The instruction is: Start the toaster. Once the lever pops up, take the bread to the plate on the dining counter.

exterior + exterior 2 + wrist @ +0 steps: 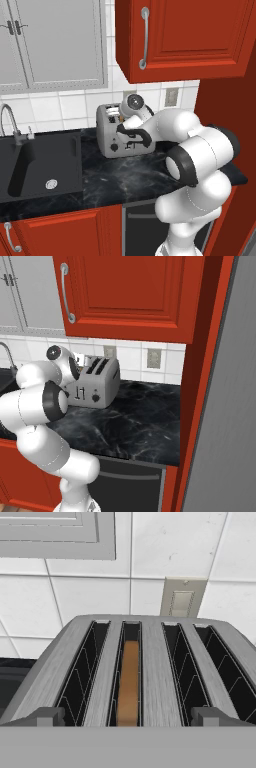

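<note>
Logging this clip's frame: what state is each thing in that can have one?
Toaster: upright on the worktop, bread in the second slot from the left, other three empty.
Bread: sunk inside its slot.
Upper red cabinet: door shut.
Sink: nothing in the basin.
Gripper: open, holding nothing.

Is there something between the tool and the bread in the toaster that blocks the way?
Nothing visible blocks it. In the hand view the bread sits deep in the second slot from the left of the toaster, open from above. The slot walls close it in on both sides. The base views show the arm at the toaster's front.
</note>
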